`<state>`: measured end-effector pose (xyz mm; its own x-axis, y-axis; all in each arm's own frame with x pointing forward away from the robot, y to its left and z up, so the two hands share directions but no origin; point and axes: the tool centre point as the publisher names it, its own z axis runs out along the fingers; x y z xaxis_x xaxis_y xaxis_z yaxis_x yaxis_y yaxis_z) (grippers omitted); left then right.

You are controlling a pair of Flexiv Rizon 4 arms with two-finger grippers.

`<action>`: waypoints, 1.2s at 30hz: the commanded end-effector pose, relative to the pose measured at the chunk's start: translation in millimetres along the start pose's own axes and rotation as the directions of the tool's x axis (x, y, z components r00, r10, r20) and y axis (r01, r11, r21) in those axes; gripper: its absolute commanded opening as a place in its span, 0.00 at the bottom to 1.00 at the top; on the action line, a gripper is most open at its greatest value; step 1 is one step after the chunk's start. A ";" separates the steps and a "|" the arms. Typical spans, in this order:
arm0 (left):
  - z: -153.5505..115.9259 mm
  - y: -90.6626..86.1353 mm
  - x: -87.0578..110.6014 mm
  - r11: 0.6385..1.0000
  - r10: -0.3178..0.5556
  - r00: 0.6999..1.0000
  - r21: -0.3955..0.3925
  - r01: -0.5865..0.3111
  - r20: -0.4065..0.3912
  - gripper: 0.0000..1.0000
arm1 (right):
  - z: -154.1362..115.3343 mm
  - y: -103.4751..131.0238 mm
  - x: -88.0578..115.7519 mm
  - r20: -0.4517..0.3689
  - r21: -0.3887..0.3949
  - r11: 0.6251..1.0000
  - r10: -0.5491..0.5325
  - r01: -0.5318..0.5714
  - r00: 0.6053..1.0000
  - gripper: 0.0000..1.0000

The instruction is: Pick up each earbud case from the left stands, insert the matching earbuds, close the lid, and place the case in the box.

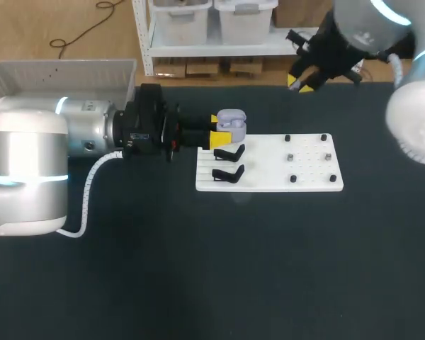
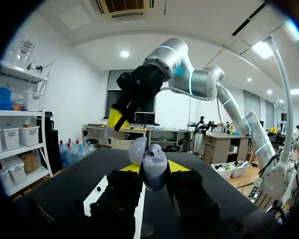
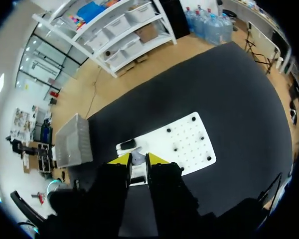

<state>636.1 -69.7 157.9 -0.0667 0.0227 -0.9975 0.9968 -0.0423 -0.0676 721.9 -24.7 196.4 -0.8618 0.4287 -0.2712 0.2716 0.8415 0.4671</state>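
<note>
Head view, nearest first.

- Black table (image 1: 198,283): fills the lower frame.
- Left arm (image 1: 35,163): enters from the left edge at mid height and lies level toward the centre.
- White board (image 1: 269,182): centre right of the frame. It carries two bare black stands (image 1: 228,172) at its left end and small dark pegs (image 1: 293,178) across its right half.
- Left gripper (image 1: 217,129): at the board's upper left corner, with its two yellow tips set on either side of the lavender earbud case (image 1: 231,119). The left wrist view confirms the grasp, with both tips touching the case body from opposite sides.
- Case lid: open. The contents are too small to tell. The case does not rest on a stand; the left gripper holds it up.
- Grey box (image 1: 28,78): upper left of the frame, beyond the left arm and well apart from the case.
- Right gripper (image 1: 300,85): upper right of the frame, past the board's far edge and raised above the table. In the right wrist view its fingers stand a little apart with a small item held between them, and the board lies far beneath.
</note>
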 end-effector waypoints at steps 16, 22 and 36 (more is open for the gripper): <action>0.3 -1.3 0.2 1.000 0.001 1.000 -0.005 -0.001 0.001 0.00 | -72.6 41.3 59.0 -0.316 -0.094 0.945 -0.326 0.313 0.891 0.00; 0.3 -1.3 0.2 1.000 0.001 1.000 -0.005 -0.001 0.001 0.00 | -64.9 47.3 78.6 -0.376 -0.116 0.919 -0.392 0.377 0.840 0.00; 0.3 -1.3 0.2 1.000 0.001 1.000 -0.005 -0.001 0.001 0.00 | -48.9 59.2 104.8 -0.410 -0.144 0.893 -0.446 0.426 0.796 0.00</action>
<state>636.0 -69.7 157.9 -0.0667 0.0227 -0.9975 0.9968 -0.0423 -0.0676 626.0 52.6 236.5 -0.9822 -0.1701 -0.0799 -0.1880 0.8849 0.4262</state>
